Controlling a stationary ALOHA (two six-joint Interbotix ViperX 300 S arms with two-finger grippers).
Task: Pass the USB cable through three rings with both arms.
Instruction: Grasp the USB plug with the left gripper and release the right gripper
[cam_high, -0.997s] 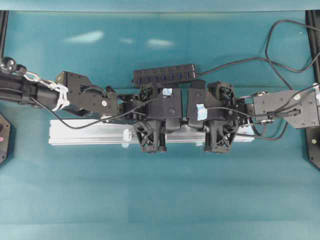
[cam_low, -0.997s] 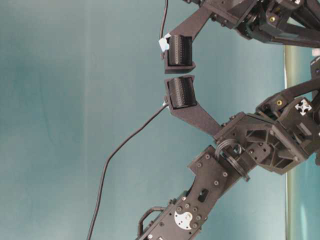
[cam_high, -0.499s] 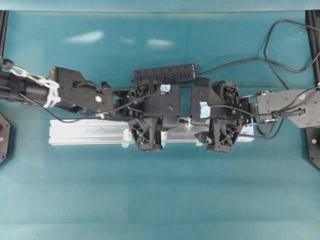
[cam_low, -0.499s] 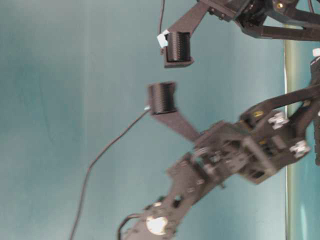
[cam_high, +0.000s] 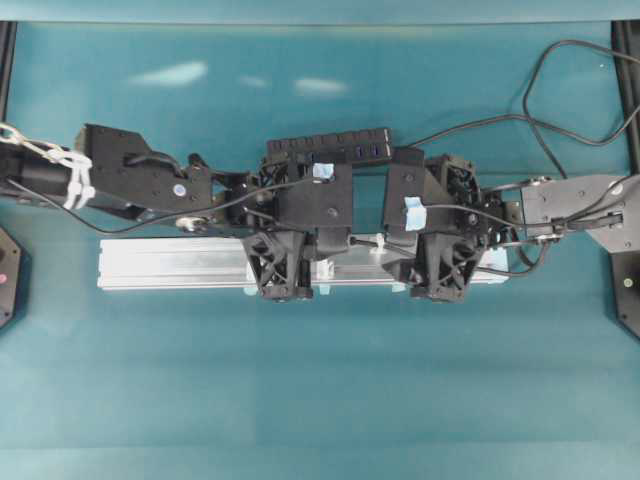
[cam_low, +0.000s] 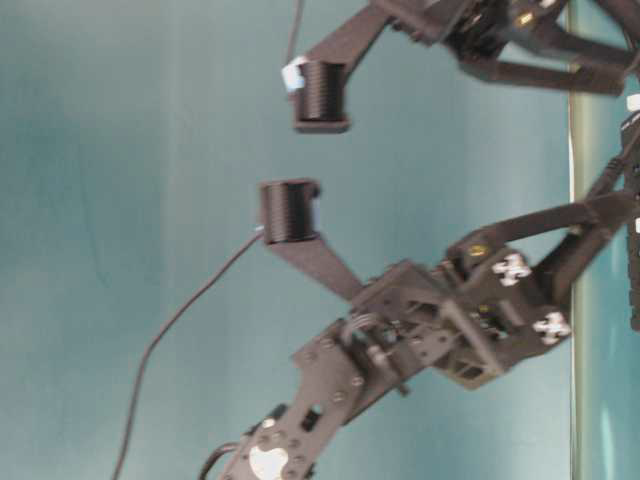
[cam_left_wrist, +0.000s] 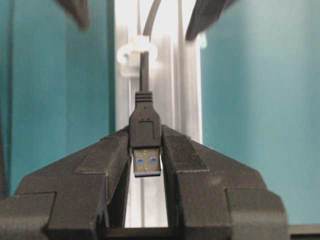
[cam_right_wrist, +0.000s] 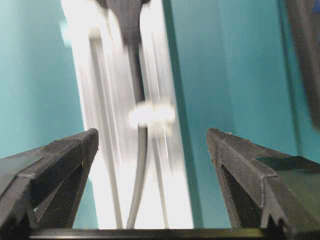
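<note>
My left gripper (cam_left_wrist: 145, 137) is shut on the black plug of the USB cable (cam_left_wrist: 145, 125), just above the silver rail (cam_left_wrist: 172, 90). From the plug the cord runs on through a translucent white ring (cam_left_wrist: 136, 51) standing on the rail. My right gripper (cam_right_wrist: 152, 145) is open and straddles the rail, with its fingers (cam_right_wrist: 65, 155) apart from the cord. In the blurred right wrist view the cord (cam_right_wrist: 140, 165) passes through a ring (cam_right_wrist: 152, 114). Seen from overhead, both grippers face each other over the rail (cam_high: 170, 265), with the plug (cam_high: 366, 242) between them.
A black multi-port hub (cam_high: 330, 146) lies just behind the rail, under the arms. Its cable (cam_high: 540, 110) loops off to the back right. Black frame posts stand at the left and right table edges. The table-level view shows both arms' wrist-camera mounts over the teal surface.
My right gripper has opened and let go of the cord. My left gripper has risen with the plug in it.
</note>
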